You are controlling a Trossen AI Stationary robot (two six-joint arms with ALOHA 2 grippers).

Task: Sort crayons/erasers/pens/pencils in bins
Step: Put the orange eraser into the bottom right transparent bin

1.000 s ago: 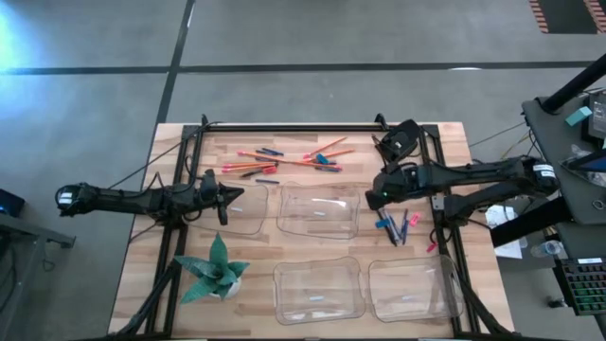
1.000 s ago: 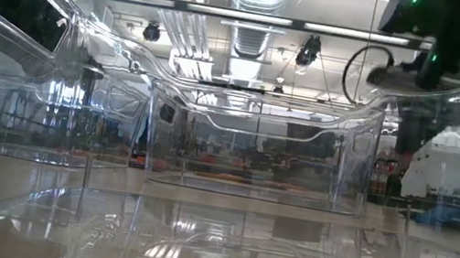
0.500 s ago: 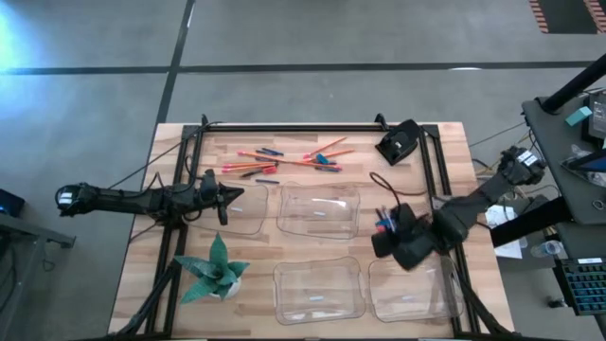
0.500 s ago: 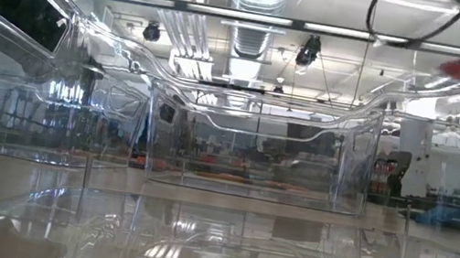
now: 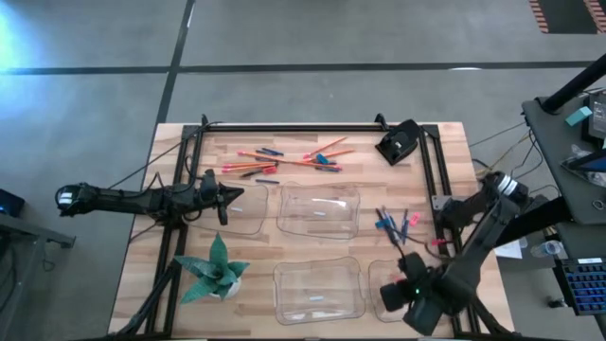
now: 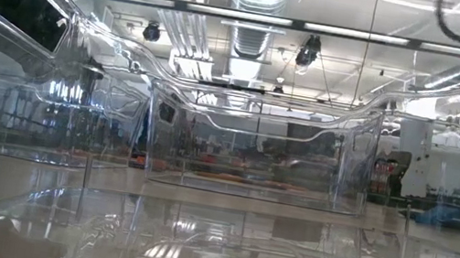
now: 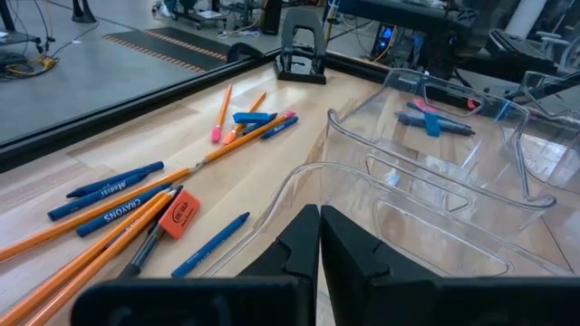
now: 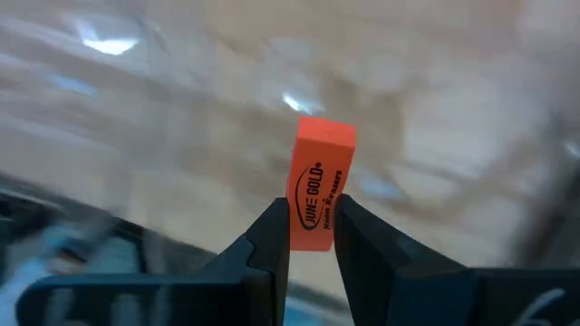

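My right gripper [image 5: 401, 295] hangs over the near-right bin [image 5: 437, 301], pointing down, shut on an orange-red eraser [image 8: 319, 172]. My left gripper [image 7: 319, 237] waits shut at the table's left, above the rim of the far-left bin [image 5: 254, 213]. Orange pencils and blue crayons [image 5: 284, 159] lie in a loose heap on the far part of the table, with a red eraser [image 7: 178, 214] among them. Blue and dark pens [image 5: 391, 225] and a pink eraser [image 5: 414, 220] lie on the wood right of the far-middle bin [image 5: 319, 210]. My right gripper pinches the eraser's two narrow sides between its two fingers, at one end of the eraser. Most of the block sticks out past the fingertips. The fingers come from above, and the eraser is lifted clear over the bin.
A near-middle bin [image 5: 319, 289] stands beside the near-right one. A green folded-paper plant [image 5: 216, 270] sits at the near left. A black device [image 5: 398, 142] rests at the far right. Black frame rails [image 5: 431, 180] run along the table's sides.
My right gripper has swung from beside the far-middle bin toward the table's near edge, rising a little and turning at the wrist, and now hangs over the near-right bin with the eraser still between its fingers.
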